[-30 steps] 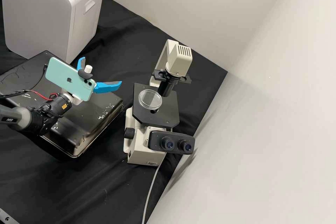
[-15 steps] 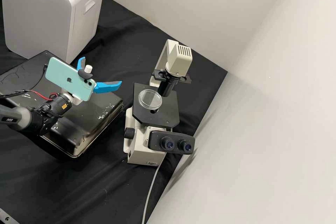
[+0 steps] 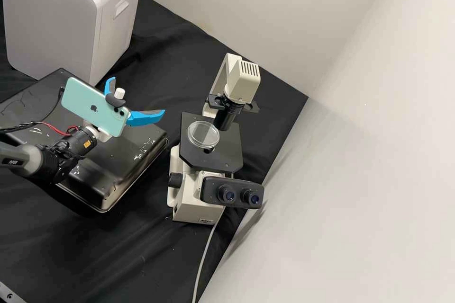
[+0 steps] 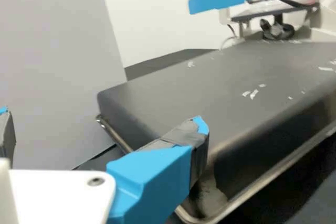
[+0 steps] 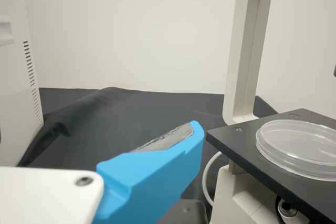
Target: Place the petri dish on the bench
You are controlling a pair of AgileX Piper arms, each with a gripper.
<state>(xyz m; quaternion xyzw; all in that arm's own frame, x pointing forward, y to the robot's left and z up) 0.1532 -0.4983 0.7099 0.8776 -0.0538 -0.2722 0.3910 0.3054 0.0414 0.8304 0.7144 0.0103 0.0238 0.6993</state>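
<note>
While nothing has moved in the last second, your right gripper [image 3: 137,96] hangs wide open and empty near the microscope [image 3: 189,199], whose stage [image 3: 228,152] still bears the petri dish [image 3: 204,133], so the pickup lies ahead.

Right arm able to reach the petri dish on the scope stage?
Probably yes. The right pincer is open above the black tray, facing the petri dish on the microscope stage, with open space between. Watch the black tube close beside the dish.

Petri dish [image 5: 302,148] on probable microscope stage [image 5: 236,141]
</note>
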